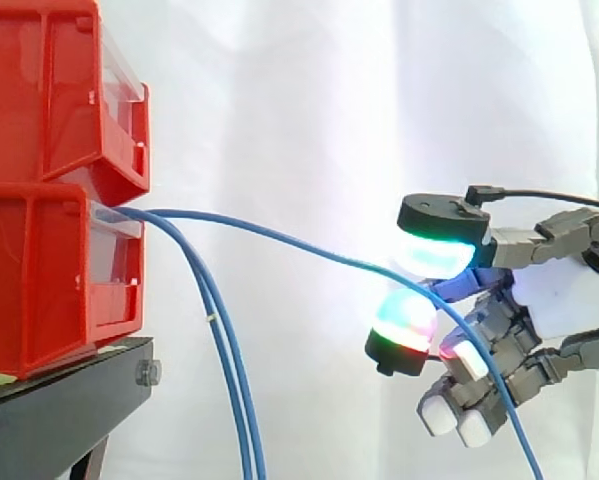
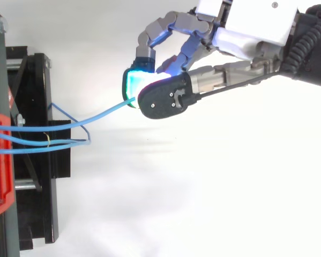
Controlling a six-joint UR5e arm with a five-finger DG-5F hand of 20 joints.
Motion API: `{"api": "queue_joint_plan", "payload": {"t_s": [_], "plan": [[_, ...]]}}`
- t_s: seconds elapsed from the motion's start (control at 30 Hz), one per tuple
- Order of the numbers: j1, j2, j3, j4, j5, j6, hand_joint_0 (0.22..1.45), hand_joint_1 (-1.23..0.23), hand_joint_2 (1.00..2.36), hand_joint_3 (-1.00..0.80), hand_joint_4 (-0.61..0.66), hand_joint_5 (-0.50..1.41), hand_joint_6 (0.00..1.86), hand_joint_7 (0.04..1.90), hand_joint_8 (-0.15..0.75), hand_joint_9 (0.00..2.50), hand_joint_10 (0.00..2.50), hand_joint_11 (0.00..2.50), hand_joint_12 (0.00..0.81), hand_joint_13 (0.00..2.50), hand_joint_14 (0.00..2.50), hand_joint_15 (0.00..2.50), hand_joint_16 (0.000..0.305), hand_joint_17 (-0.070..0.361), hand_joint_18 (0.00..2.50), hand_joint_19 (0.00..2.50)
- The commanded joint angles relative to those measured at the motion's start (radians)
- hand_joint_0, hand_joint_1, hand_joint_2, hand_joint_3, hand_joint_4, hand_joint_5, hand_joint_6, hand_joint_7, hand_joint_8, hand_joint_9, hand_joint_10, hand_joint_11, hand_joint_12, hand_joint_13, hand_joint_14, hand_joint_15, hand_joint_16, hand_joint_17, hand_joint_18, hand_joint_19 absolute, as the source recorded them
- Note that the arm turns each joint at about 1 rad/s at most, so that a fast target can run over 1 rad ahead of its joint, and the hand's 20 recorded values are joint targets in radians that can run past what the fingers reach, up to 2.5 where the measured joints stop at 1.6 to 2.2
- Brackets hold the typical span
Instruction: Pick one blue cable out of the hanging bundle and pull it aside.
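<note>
Watch the pinch first: the blue cable (image 1: 309, 248) runs in a loose arc from the red bins (image 1: 49, 200) at 9 o'clock in the side view out to the hand (image 1: 564, 295) at 3 o'clock. If you pull harder along that line, I judge the thin cable could slide out between the glowing pads (image 1: 434, 255). It could also tug on the bins, which sit on the black stand (image 1: 59, 400). A second risk is at the bin mouth, where this cable leaves close against the rest of the bundle (image 1: 229, 370), which hangs toward 6 o'clock. Where the strands cross there, a sideways pull may drag a neighbour along. The loose tail past the pads drops toward 5 o'clock and could snag on the curled lower fingers. As for the hand, it is closed in a pinch on that one cable. A cyan-green pad sits above and a red-and-green pad below, with the cable passing between them, and the other fingers are folded underneath, touching nothing that you can see. In the top view the cable (image 2: 96, 114) meets the pads near 11 o'clock, well apart from the bundle.
</note>
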State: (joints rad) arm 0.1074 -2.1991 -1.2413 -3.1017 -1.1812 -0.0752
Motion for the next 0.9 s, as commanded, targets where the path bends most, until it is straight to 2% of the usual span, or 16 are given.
{"api": "queue_joint_plan", "payload": {"t_s": [0.0,0.17,0.33,0.53,0.87], "plan": [[0.0,-0.001,0.0,0.0,0.0,0.0,0.48,-0.68,1.0,-0.5,0.06,-0.08,0.89,0.93,0.25,1.15,0.02,0.66,0.261,0.81,0.02,0.48,0.045,0.101,0.7,0.51],[0.0,0.001,0.0,0.0,0.002,0.0,0.5,-0.71,1.0,-0.48,0.06,-0.08,0.89,0.93,0.241,1.14,0.02,0.67,0.255,0.81,0.02,0.49,0.043,0.097,0.69,0.52],[0.0,-0.001,0.0,0.0,0.0,0.0,0.57,-0.74,1.01,-0.31,0.04,-0.08,0.9,0.97,0.224,1.14,0.02,0.68,0.231,0.8,0.02,0.49,0.039,0.088,0.68,0.53],[0.002,0.001,0.0,0.0,0.0,0.0,0.57,-0.77,1.02,-0.21,-0.04,-0.07,0.91,0.96,0.219,1.15,0.02,0.67,0.226,0.8,0.02,0.48,0.039,0.087,0.69,0.53],[0.002,-0.001,0.0,0.0,0.0,0.0,0.58,-0.83,1.01,-0.13,-0.08,-0.04,0.89,0.99,0.239,1.18,0.02,0.63,0.255,0.83,0.02,0.45,0.046,0.103,0.76,0.46]]}}
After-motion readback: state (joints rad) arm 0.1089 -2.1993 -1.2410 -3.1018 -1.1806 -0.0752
